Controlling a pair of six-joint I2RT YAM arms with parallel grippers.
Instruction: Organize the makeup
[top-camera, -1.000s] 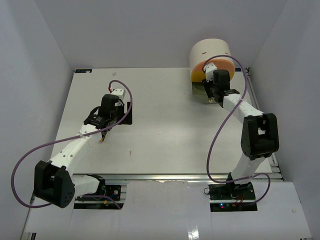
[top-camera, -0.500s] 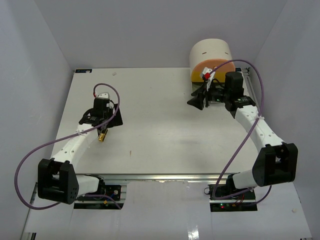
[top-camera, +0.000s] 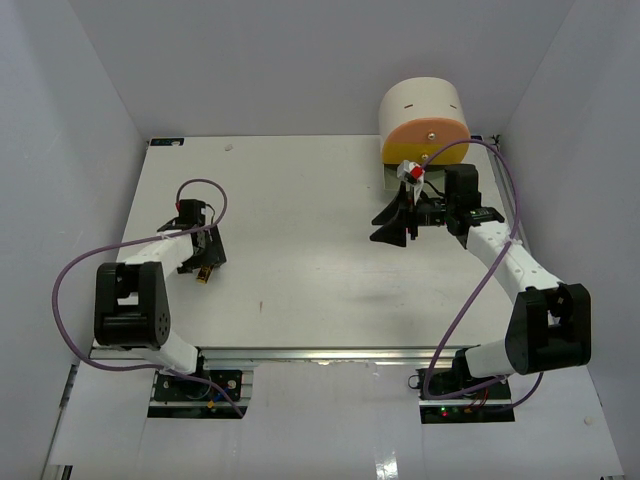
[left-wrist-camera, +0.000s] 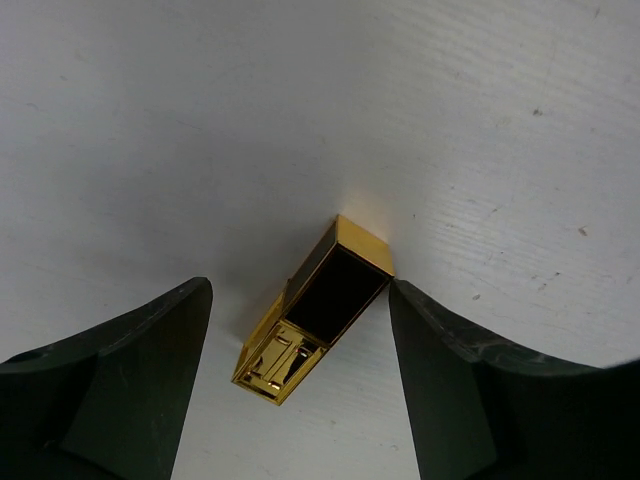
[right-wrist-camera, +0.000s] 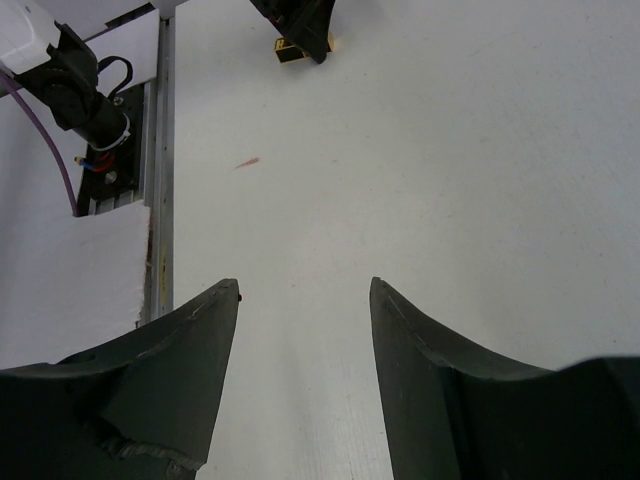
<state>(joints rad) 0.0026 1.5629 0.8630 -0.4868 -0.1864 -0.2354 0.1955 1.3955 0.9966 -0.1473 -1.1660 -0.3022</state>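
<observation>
A black-and-gold lipstick tube (left-wrist-camera: 315, 312) lies flat on the white table, at the left in the top view (top-camera: 204, 274). My left gripper (left-wrist-camera: 300, 285) stands open astride it. The right finger (left-wrist-camera: 450, 380) touches the tube's far corner and the left finger (left-wrist-camera: 140, 380) is apart from it. From above, the left gripper (top-camera: 206, 260) sits low over the tube. My right gripper (top-camera: 382, 226) hangs open and empty over bare table, pointing left. Between its fingers (right-wrist-camera: 305, 284) is only the tabletop, and the lipstick (right-wrist-camera: 287, 48) shows far off. No other makeup is in view.
The round cream drawer unit (top-camera: 424, 112) with an orange front stands at the back right, just behind my right arm. A metal rail (right-wrist-camera: 160, 170) runs along the table's near edge. White walls close in the table on three sides.
My left gripper has moved left and down around the lipstick, and its jaws have narrowed. My right gripper has pulled back from the drawer unit and swung left over the table.
</observation>
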